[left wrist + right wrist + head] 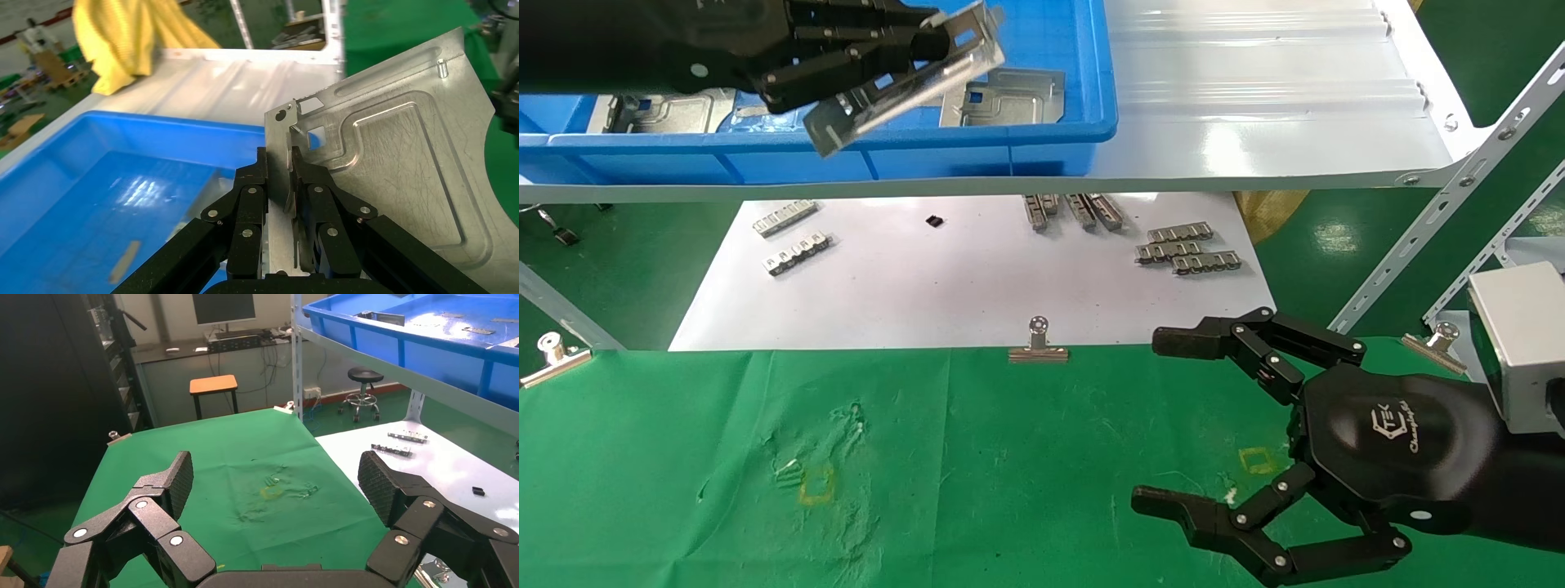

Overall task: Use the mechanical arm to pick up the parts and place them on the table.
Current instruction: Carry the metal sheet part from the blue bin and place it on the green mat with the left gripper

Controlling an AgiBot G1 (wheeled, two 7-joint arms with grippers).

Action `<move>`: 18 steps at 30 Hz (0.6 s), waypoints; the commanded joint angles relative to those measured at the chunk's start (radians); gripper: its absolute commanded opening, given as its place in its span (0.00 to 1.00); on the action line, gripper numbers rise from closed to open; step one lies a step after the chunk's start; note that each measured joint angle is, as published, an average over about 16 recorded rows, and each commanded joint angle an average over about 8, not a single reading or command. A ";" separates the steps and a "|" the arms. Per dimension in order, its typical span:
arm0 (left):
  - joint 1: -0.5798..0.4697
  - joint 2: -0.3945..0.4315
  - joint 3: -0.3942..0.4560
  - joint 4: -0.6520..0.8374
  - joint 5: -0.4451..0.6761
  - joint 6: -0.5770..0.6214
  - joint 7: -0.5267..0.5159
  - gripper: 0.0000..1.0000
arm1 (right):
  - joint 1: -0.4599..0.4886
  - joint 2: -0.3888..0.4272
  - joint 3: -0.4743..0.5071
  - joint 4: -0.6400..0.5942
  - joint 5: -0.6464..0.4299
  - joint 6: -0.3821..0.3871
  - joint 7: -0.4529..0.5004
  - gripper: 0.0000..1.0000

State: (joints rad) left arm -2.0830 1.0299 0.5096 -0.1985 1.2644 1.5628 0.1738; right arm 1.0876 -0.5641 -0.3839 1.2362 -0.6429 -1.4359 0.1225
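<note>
left gripper [928,61] is up over the blue bin [1042,139], fingers [251,208] pinched tight on the bent edge flange of a part [911,82], which hangs tilted in the air above the bin's front wall. two more parts [1005,98] lie flat inside the bin. right gripper [1164,425] hovers high over the table [682,474] on its right side, fingers [165,484] spread wide apart, holding nothing
</note>
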 commanded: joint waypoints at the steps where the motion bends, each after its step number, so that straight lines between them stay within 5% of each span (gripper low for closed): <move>1: 0.007 -0.005 0.002 -0.014 -0.007 0.039 0.021 0.00 | 0.000 0.000 0.000 0.000 0.000 0.000 0.000 1.00; 12: 0.172 -0.138 0.102 -0.286 -0.146 0.036 0.086 0.00 | 0.000 0.000 0.000 0.000 0.000 0.000 0.000 1.00; 18: 0.254 -0.211 0.178 -0.386 -0.153 0.028 0.280 0.00 | 0.000 0.000 0.000 0.000 0.000 0.000 0.000 1.00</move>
State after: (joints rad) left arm -1.8263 0.8297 0.6832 -0.5535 1.1069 1.5922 0.4515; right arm 1.0877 -0.5641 -0.3840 1.2362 -0.6429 -1.4359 0.1225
